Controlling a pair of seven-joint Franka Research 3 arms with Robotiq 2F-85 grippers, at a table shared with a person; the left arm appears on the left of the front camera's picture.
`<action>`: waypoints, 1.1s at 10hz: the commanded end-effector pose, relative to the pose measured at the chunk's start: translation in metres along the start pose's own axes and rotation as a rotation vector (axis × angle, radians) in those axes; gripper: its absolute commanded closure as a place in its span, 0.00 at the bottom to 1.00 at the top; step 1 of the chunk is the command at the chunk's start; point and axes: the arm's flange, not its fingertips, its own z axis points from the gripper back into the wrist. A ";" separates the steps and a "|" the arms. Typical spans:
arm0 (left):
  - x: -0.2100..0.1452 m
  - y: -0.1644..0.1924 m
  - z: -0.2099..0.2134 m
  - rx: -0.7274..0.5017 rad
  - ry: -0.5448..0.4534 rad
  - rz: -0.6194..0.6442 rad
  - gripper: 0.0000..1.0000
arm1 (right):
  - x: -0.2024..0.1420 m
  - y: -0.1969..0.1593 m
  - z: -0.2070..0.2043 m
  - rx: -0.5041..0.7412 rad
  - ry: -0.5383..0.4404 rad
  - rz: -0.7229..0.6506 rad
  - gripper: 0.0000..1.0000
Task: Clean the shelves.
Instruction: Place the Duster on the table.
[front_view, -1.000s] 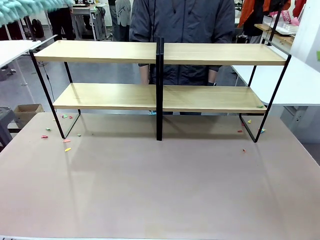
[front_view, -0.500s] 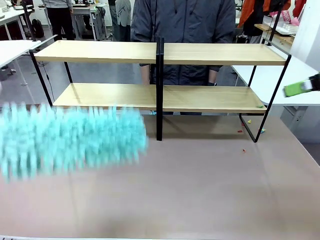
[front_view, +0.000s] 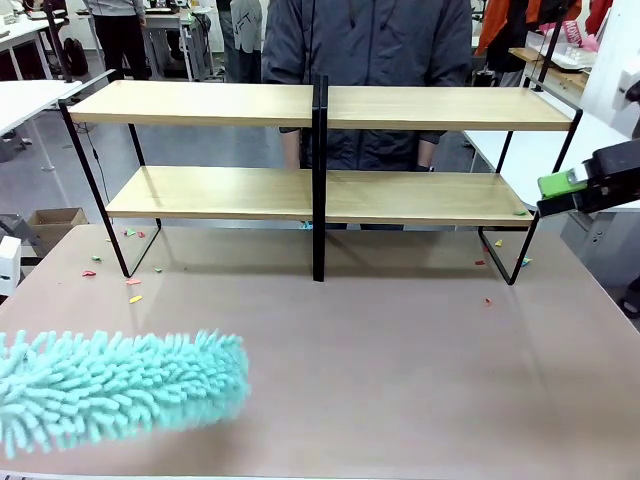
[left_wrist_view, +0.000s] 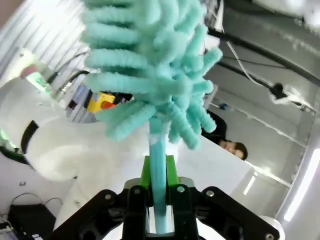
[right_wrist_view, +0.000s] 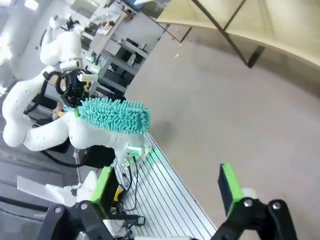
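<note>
The shelves (front_view: 320, 195) stand across the far half of the table, a two-tier light-wood rack in a black frame; one corner of them shows in the right wrist view (right_wrist_view: 240, 20). A fluffy teal duster (front_view: 120, 392) hovers low over the table's near left corner. In the left wrist view, my left gripper (left_wrist_view: 159, 200) is shut on the duster's thin teal handle (left_wrist_view: 159, 165), with the head (left_wrist_view: 150, 65) above it. My right gripper (front_view: 562, 186) pokes in at the right, beside the rack's lower right end. Its green-padded fingers (right_wrist_view: 229, 186) stand wide apart around nothing, so this gripper (right_wrist_view: 167, 190) is open.
A person in a dark jacket (front_view: 365, 45) stands just behind the rack. Small coloured paper scraps (front_view: 132, 284) lie by its left leg, and more scraps (front_view: 490, 262) by the right leg. White tables (front_view: 600, 160) flank both sides. A cardboard box (front_view: 50, 222) sits on the floor at left.
The duster has swung down and toward me, from mid-left in front of the rack to the near left corner. My right gripper has come farther in from the right edge.
</note>
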 end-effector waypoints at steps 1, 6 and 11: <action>-0.001 0.006 0.005 0.036 -0.028 0.029 0.88 | 0.000 0.007 0.005 0.014 -0.014 0.054 0.00; 0.104 0.068 0.016 0.103 0.061 -0.126 0.88 | 0.000 0.007 0.005 0.014 -0.014 0.054 0.00; 0.114 0.069 0.020 0.176 -0.039 -0.093 0.31 | 0.000 0.007 0.005 0.014 -0.014 0.054 0.00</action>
